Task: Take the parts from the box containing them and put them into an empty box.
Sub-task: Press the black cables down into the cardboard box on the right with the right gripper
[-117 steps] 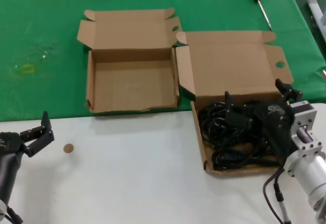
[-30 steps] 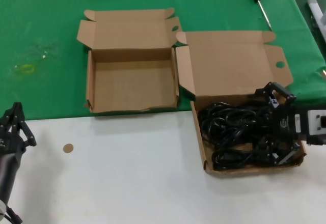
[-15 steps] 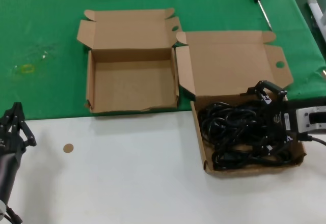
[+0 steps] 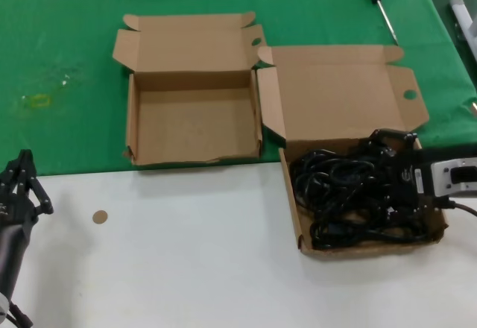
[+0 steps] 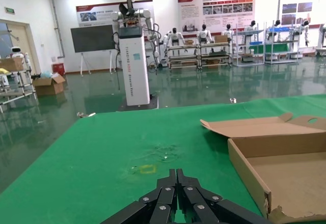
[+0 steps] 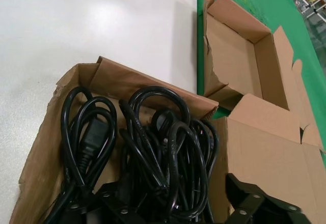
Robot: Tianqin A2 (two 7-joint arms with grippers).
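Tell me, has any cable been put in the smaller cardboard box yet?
No, the smaller box shows only a bare cardboard floor; the cords all lie in the larger box.

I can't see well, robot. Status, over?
Right tool open, down among the cords in the bigger box. Left tool shut, parked. Smaller box empty.

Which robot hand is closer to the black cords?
The right. The right gripper is down in the box, among the cords. The left gripper sits far off over the white table, to the left of the empty box.
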